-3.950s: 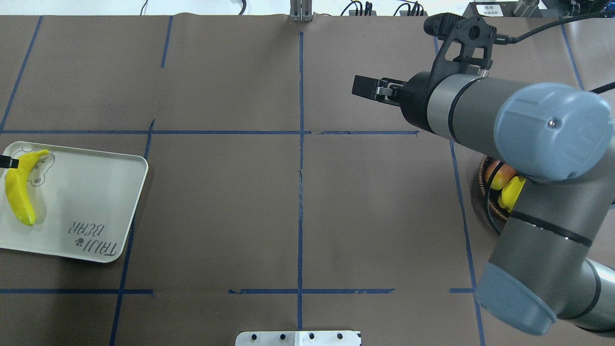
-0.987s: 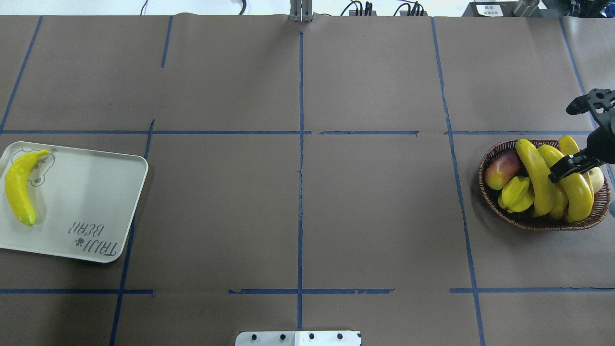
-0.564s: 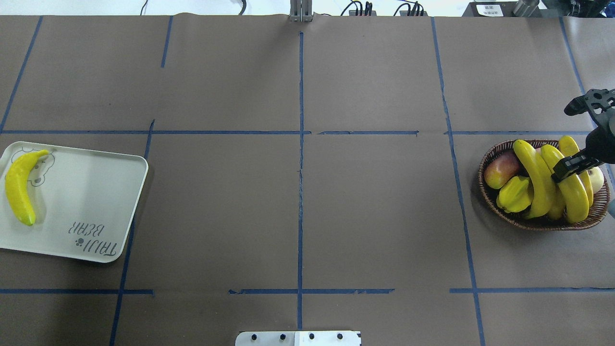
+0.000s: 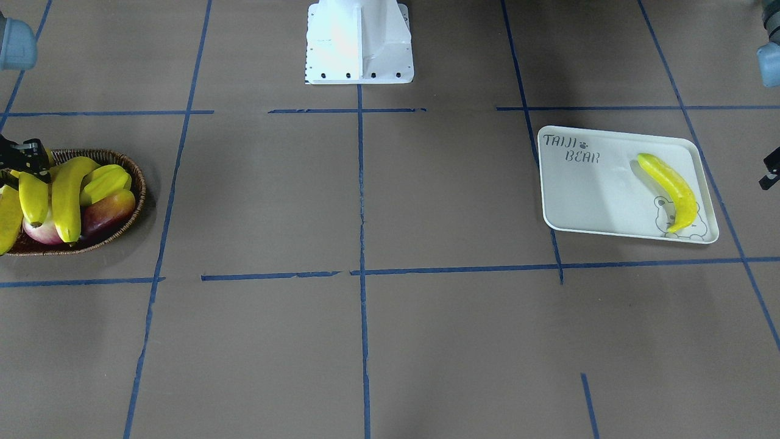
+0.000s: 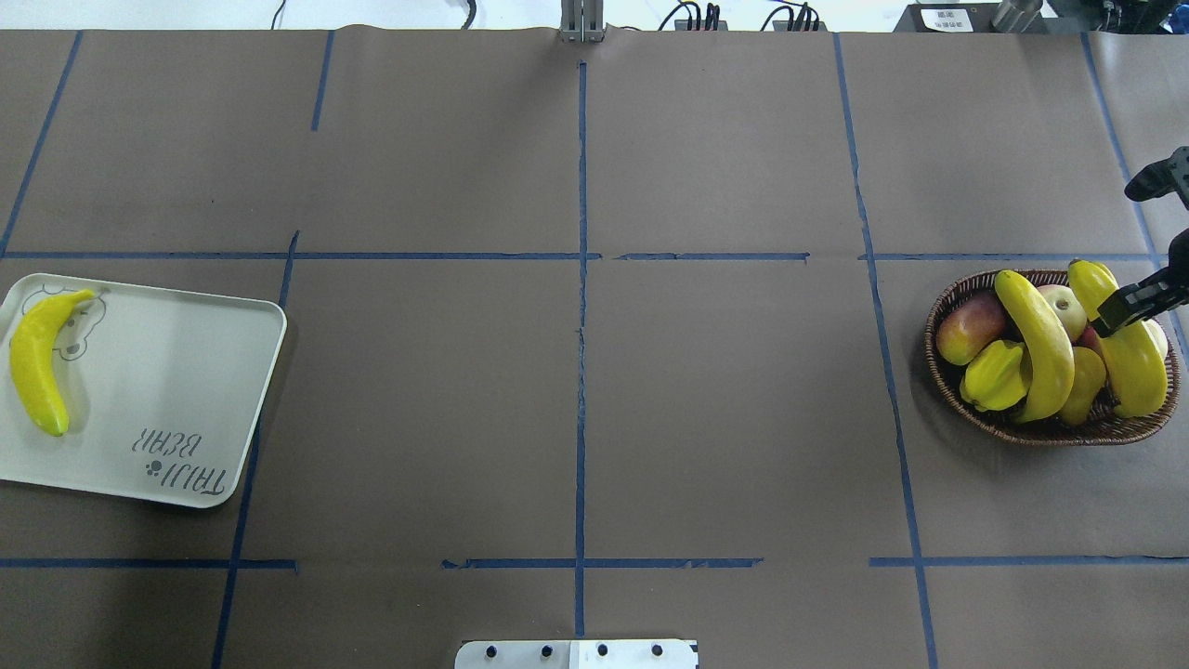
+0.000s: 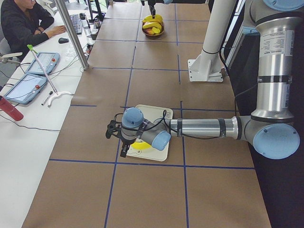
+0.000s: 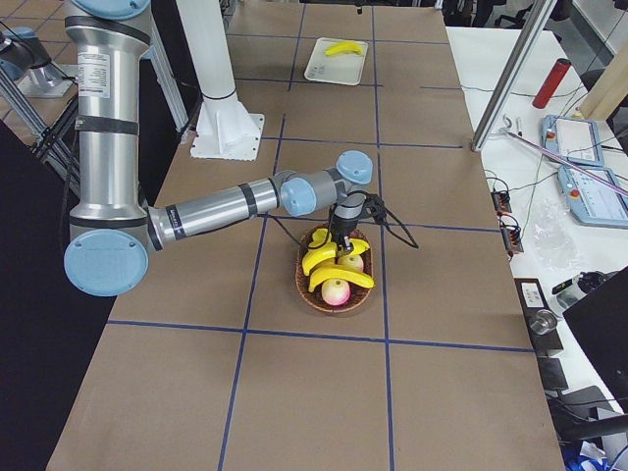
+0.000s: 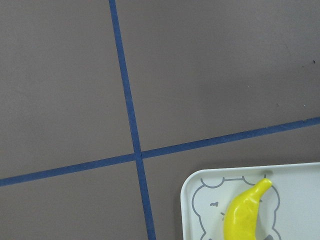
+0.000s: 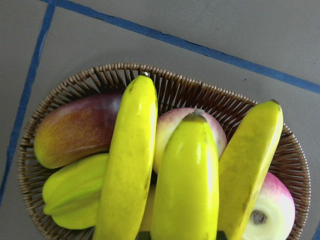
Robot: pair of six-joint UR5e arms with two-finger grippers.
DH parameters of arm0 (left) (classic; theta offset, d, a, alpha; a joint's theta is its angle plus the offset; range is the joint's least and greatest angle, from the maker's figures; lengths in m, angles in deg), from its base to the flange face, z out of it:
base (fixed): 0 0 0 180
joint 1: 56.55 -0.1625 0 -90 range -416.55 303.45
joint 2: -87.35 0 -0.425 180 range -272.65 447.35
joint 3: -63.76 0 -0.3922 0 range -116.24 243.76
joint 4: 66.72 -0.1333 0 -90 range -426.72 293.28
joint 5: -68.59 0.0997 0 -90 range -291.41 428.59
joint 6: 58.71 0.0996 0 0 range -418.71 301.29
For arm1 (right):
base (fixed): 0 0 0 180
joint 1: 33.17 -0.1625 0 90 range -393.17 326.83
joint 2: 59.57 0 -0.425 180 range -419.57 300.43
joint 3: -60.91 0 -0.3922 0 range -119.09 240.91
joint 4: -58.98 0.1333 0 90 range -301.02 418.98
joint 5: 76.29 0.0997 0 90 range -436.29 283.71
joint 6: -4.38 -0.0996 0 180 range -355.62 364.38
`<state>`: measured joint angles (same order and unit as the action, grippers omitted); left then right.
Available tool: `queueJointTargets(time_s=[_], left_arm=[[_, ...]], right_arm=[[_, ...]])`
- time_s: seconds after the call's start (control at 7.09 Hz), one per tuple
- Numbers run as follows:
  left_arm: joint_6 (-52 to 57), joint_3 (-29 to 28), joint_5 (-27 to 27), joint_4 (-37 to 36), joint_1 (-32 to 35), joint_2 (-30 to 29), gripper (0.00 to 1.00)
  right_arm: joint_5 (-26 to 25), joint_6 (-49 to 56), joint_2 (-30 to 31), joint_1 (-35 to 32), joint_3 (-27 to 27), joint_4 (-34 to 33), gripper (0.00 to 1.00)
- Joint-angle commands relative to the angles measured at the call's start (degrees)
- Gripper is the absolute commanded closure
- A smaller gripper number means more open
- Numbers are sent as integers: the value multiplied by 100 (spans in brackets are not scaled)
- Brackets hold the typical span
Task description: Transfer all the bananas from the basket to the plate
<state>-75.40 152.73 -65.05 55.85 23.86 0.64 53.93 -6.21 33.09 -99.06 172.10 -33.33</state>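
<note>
Right gripper (image 5: 1124, 311) clamped on one banana (image 5: 1138, 358) over the basket (image 5: 1050, 433) | two other bananas (image 5: 1036, 344) lie in that basket | well apart: fourth banana (image 5: 35, 362) on the plate (image 5: 167, 372) | left gripper (image 6: 124, 148) near the plate's corner; finger spacing cannot be told.

A red-yellow mango (image 5: 968, 329) lies touching a yellow-green starfruit (image 5: 994, 376).
</note>
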Motion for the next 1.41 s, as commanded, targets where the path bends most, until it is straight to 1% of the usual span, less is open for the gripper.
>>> queueJointTargets(time_s=[0.0, 0.14, 0.28, 0.42, 0.56, 0.71, 0.85, 0.99, 1.13, 1.27], left_arm=[[-36, 15, -39, 3, 0, -4, 0], [-176, 58, -39, -14, -9, -39, 0], [-673, 189, -39, -6, -17, -74, 0], [-1287, 330, -92, -23, -61, -127, 0], [-1806, 375, -301, -23, -131, -327, 0], [-2308, 471, -451, 3, -323, -434, 0], [-3113, 559, -461, 21, -595, -652, 0], [-3869, 629, -470, 47, -763, -863, 0], [-4608, 752, -461, 47, -1034, -1066, 0], [-5633, 866, -453, 47, -1341, -1329, 0]], right_arm=[[396, 171, -647, -378, 622, -1189, 100], [591, 14, -1018, -372, 676, -1219, 100], [627, -570, -1405, -372, 676, -1185, 100], [636, -1516, -2052, -354, 720, -1167, 100], [602, -2500, -2668, -180, 746, -1071, 100], [384, -3606, -2961, 118, 712, -452, 100], [-306, -4661, -2999, 617, 685, 563, 100], [-1148, -5455, -2999, 1161, 659, 1339, 100], [-2000, -6037, -3025, 1680, 676, 1738, 100], [-3027, -6348, -3217, 2224, 720, 1829, 100]])
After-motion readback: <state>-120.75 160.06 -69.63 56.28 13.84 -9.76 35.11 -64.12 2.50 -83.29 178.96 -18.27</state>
